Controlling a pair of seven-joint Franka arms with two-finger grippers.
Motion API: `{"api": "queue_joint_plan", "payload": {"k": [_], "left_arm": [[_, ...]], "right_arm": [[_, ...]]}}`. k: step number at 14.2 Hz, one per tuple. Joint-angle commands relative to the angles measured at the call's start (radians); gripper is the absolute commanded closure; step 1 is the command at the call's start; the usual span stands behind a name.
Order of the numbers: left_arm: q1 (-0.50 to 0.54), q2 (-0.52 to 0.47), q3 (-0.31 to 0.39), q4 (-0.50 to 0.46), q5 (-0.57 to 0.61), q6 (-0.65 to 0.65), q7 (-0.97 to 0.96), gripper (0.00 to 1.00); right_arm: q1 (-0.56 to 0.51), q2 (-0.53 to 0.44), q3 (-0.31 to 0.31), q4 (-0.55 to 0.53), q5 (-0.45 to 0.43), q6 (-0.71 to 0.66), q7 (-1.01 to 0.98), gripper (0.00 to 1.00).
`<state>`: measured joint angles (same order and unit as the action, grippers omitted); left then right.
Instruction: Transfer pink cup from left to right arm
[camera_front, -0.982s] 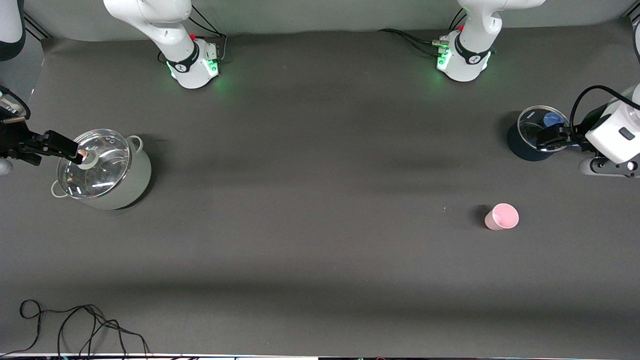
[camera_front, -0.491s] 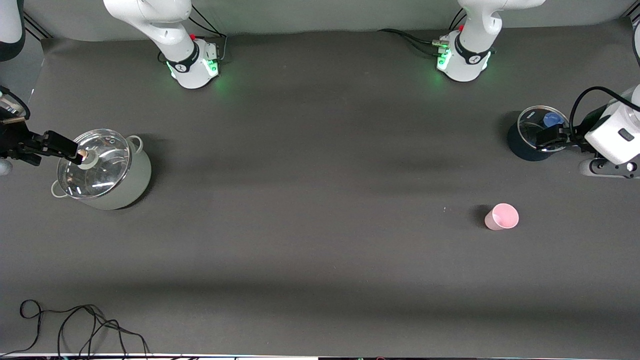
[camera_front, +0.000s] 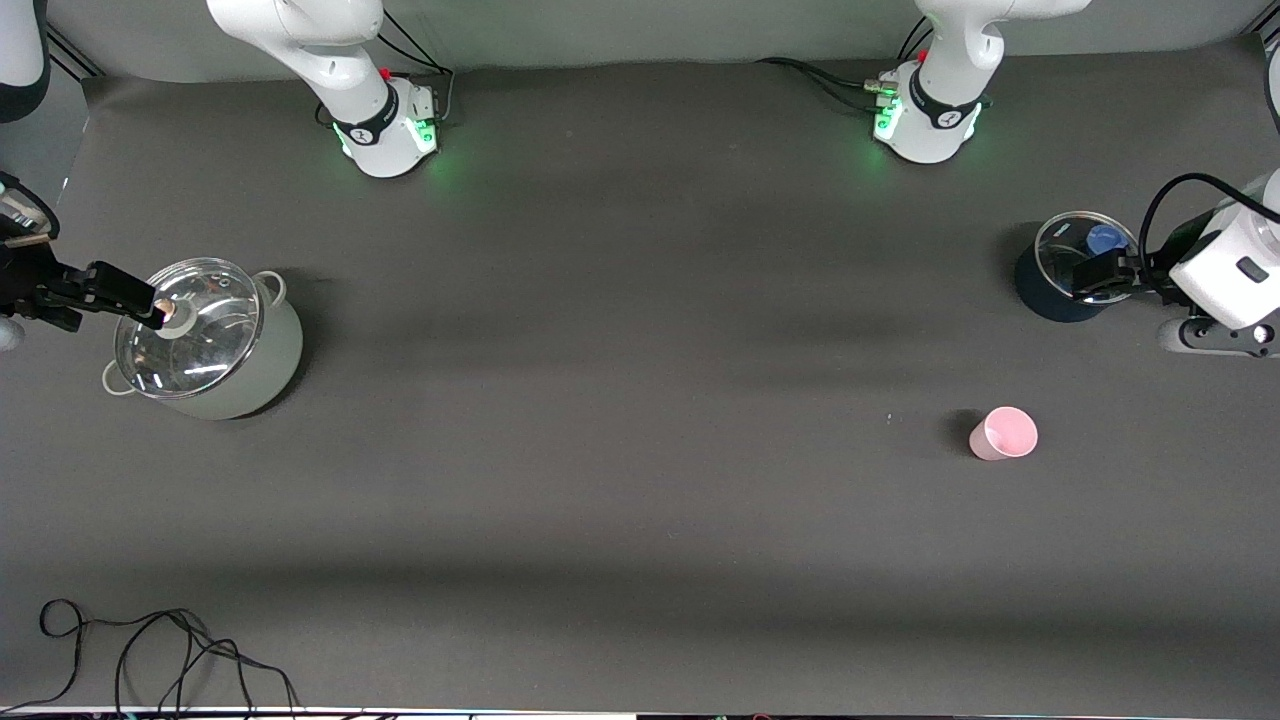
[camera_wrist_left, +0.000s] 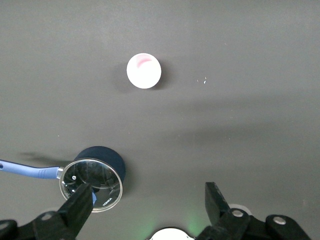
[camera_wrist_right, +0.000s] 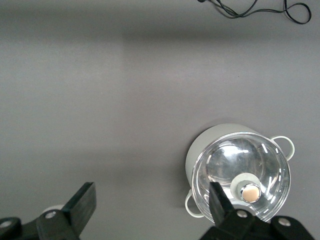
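Nothing has shifted since the earlier frames: the pink cup (camera_front: 1003, 433) stands upright on the desk (camera_front: 640, 400) at the lower right of the front view, well apart from both arms. The left gripper (camera_front: 1100, 274) hangs over the dark blue pot (camera_front: 1060, 282) at the right edge, its fingers (camera_wrist_left: 80, 206) spread wide and holding nothing. The right gripper (camera_front: 120, 290) hangs at the left edge over the lidded pale green pot (camera_front: 215, 345), its fingers (camera_wrist_right: 82, 202) likewise wide open and empty.
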<state>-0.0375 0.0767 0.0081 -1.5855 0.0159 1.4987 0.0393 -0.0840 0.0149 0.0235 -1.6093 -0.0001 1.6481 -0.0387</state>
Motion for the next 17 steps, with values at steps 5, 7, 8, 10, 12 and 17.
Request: {"api": "queue_joint_plan", "payload": {"k": [5,7,8,10,12,17], "left_arm": [[-0.010,0.008,0.004,0.019,0.001,-0.003,-0.016,0.00],[-0.010,0.008,0.003,0.019,0.001,-0.003,-0.016,0.00],[-0.010,0.008,0.003,0.019,0.001,-0.003,-0.016,0.00],[-0.010,0.008,0.003,0.021,0.001,-0.003,-0.016,0.00],[-0.010,0.011,0.003,0.019,0.001,-0.002,-0.016,0.00],[0.019,0.031,0.006,0.016,-0.004,0.047,0.081,0.00]], "right_arm": [[0.000,0.010,-0.005,0.020,0.002,-0.005,-0.004,0.00],[0.001,0.008,-0.005,0.019,0.002,-0.005,-0.004,0.00],[0.001,0.008,-0.005,0.019,0.002,-0.007,-0.004,0.00],[0.001,0.008,-0.005,0.019,0.002,-0.007,-0.004,0.00],[0.000,0.008,-0.005,0.019,0.002,-0.008,-0.004,0.00],[0.000,0.008,-0.005,0.019,0.002,-0.011,-0.004,0.00]]}}
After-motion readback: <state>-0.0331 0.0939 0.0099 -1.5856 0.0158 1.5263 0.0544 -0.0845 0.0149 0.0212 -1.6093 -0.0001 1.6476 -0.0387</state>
